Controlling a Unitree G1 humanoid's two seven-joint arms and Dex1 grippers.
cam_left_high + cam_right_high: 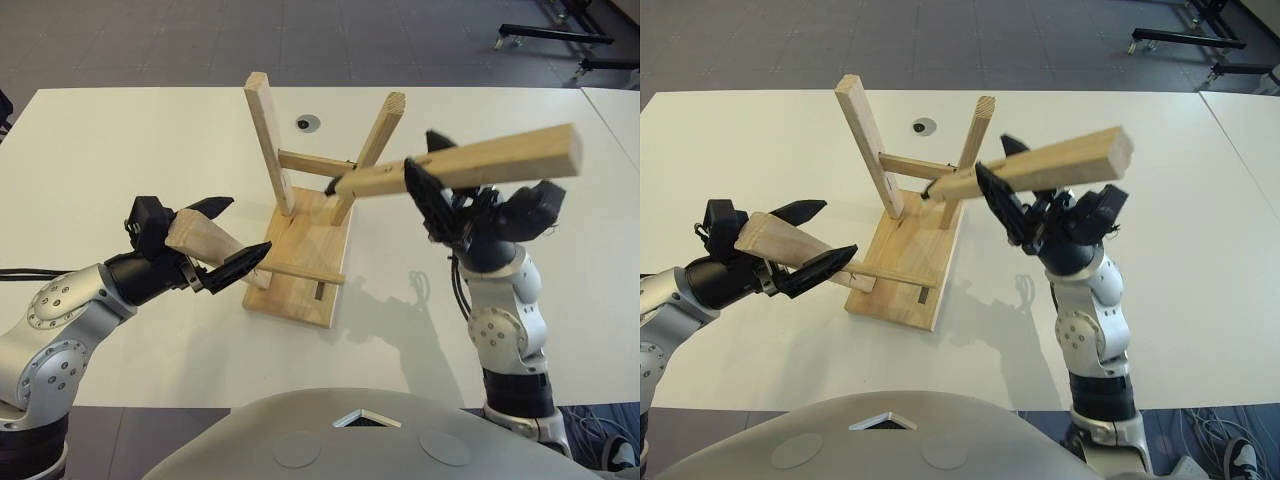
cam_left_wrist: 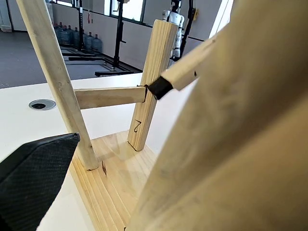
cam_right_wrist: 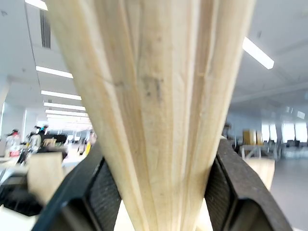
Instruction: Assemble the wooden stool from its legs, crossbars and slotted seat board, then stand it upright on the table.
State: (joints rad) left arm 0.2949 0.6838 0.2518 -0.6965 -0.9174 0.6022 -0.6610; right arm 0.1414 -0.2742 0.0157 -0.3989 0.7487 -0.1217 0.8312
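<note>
The slotted seat board (image 1: 298, 262) lies flat on the white table (image 1: 120, 150). Two legs (image 1: 268, 140) (image 1: 376, 148) stand up from it, joined by a crossbar (image 1: 314, 163). My right gripper (image 1: 432, 180) is shut on a third leg (image 1: 500, 158), held level above the board's right side. Its thin dark-tipped end (image 2: 159, 87) hangs clear of the right upright leg (image 2: 153, 82). My left gripper (image 1: 228, 238) is shut on a fourth leg (image 1: 200, 240) at the board's left edge. A thin crossbar (image 1: 302, 272) runs from that leg across the board. Dark pads (image 3: 103, 192) flank the held leg (image 3: 154, 110).
A round cable grommet (image 1: 308, 123) sits in the table behind the stool. A second table (image 1: 615, 110) adjoins on the right. Black metal frames (image 1: 555, 38) stand on the floor beyond. Bare tabletop lies to the far left and front right.
</note>
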